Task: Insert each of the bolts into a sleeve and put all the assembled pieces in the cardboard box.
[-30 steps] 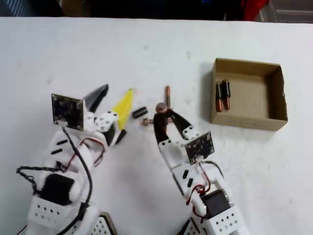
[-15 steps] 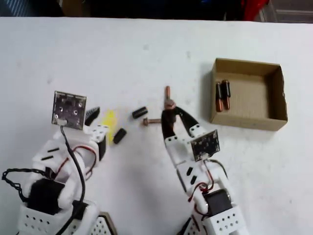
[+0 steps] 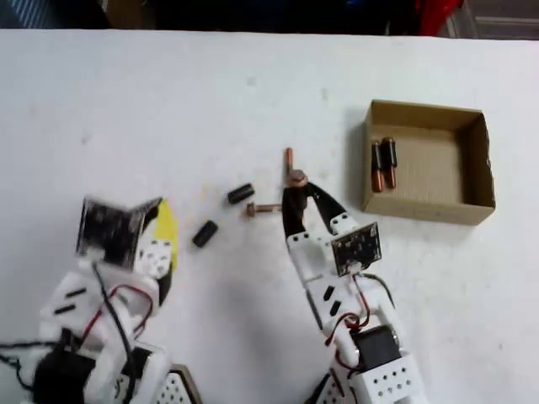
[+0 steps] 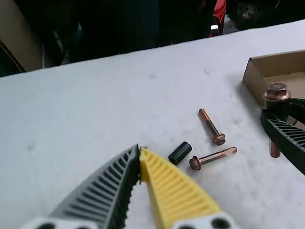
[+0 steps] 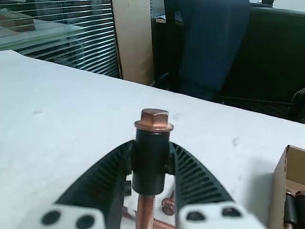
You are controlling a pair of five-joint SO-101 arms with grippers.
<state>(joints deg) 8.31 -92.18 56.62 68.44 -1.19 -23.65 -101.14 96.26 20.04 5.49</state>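
On table (image 3: pixel 168 101): two bolts (image 3: pixel 288 157), two sleeves (image 3: pixel 240 194).

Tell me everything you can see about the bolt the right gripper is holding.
The bolt is copper-coloured metal with a hexagonal flanged head. It stands upright, head up, its shank running through a black sleeve, the threaded end showing below. The right gripper is shut on the sleeve, its black ribbed fingers pressing both sides. It is over the table, near the cardboard box.
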